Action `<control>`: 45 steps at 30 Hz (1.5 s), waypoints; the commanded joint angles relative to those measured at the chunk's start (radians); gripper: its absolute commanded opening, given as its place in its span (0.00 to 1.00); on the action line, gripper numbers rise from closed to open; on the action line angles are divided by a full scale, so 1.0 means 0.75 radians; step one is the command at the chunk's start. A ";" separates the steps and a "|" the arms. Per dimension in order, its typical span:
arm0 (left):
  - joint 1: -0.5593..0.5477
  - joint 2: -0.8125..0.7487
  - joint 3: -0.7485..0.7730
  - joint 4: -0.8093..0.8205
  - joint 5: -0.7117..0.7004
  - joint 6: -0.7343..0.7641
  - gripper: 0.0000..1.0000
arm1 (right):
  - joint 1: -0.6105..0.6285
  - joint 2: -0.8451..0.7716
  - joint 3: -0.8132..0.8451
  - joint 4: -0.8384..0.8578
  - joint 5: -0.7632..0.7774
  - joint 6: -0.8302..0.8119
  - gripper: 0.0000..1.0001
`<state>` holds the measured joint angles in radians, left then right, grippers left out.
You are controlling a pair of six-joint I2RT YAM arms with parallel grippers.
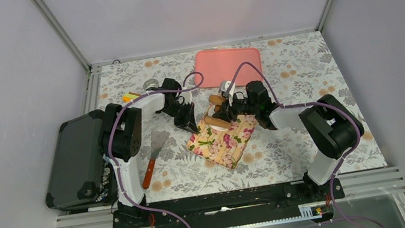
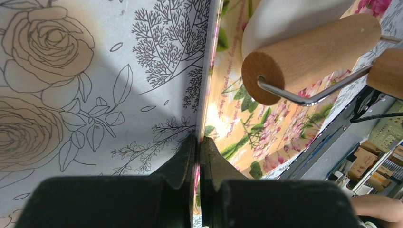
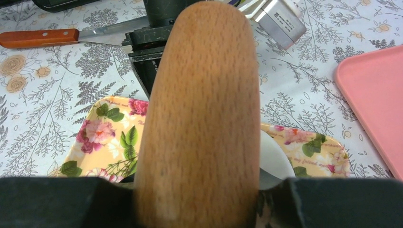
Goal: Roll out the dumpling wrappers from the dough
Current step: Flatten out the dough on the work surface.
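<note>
The wooden handle of the rolling pin (image 3: 199,95) is seen right up close in the right wrist view, and the middle of that picture is filled by it. The handle is clamped by the right gripper (image 3: 197,204), with one dark finger on each side of the wood.

Past the handle, a flowered board (image 3: 104,137) is laid flat on the table (image 1: 303,75). The dough (image 3: 273,159) is found on this board as a flat, smooth white piece. In the left wrist view the thick round roller of the pin is seen lying across the dough, with a bent metal rod joined to the roller's end. Whether the dough is being pressed hard cannot be told.

The left gripper (image 2: 198,142) is closed tight, and the thin edge of the flowered board is pinched between its two fingers. From above, this grip is seen at the board's far left corner, just beside the pin.

A pink tray (image 1: 228,65) is set at the far side of the table, a little apart from the board. A scraper (image 1: 154,154) with a brown handle is laid left of the board, near the left arm. A black case (image 1: 74,163) is placed at the left edge of the table.
</note>
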<state>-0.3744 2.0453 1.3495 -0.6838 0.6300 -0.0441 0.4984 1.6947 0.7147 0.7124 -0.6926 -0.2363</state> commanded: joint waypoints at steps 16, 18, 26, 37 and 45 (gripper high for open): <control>0.029 0.077 -0.024 0.006 -0.178 -0.001 0.00 | 0.068 0.084 -0.119 -0.460 -0.134 -0.001 0.00; 0.029 0.077 -0.023 0.005 -0.178 -0.001 0.00 | 0.068 0.084 -0.121 -0.460 -0.133 0.000 0.00; 0.029 0.077 -0.024 0.008 -0.176 -0.001 0.00 | 0.068 0.085 -0.120 -0.460 -0.135 -0.001 0.00; 0.029 0.072 -0.025 0.005 -0.153 0.018 0.00 | 0.056 -0.117 -0.006 -0.626 -0.425 -0.070 0.00; 0.029 0.073 -0.023 -0.004 -0.120 0.044 0.00 | -0.085 -0.342 0.074 -0.321 -0.393 0.030 0.00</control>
<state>-0.3706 2.0464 1.3491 -0.6868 0.6346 -0.0513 0.4992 1.5005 0.7097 0.3565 -0.9745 -0.2462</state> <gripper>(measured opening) 0.041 0.349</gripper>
